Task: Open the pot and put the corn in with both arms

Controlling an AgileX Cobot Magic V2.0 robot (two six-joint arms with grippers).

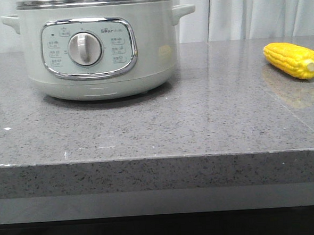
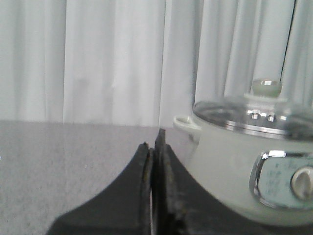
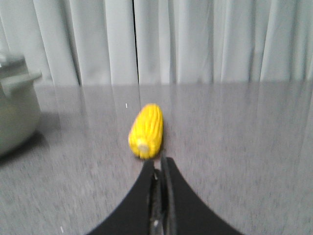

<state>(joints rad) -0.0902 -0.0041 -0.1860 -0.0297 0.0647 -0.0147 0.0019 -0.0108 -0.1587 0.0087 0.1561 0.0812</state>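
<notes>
The pot [image 1: 96, 46] stands at the back left of the grey stone counter, pale grey-green with a white dial and its steel-rimmed lid [image 2: 259, 115] on. The corn [image 1: 293, 59] lies at the far right, pale stub end toward the front. Neither arm shows in the front view. In the left wrist view my left gripper [image 2: 154, 142] is shut and empty, well above the counter, with the pot [image 2: 249, 161] just beyond it to one side. In the right wrist view my right gripper [image 3: 158, 164] is shut and empty, its tips well short of the corn [image 3: 146, 130] and above it.
The grey speckled counter [image 1: 157, 123] ends in a thick front edge [image 1: 160, 173]. White curtains [image 1: 257, 10] hang behind it. A seam in the stone runs past the corn at the right.
</notes>
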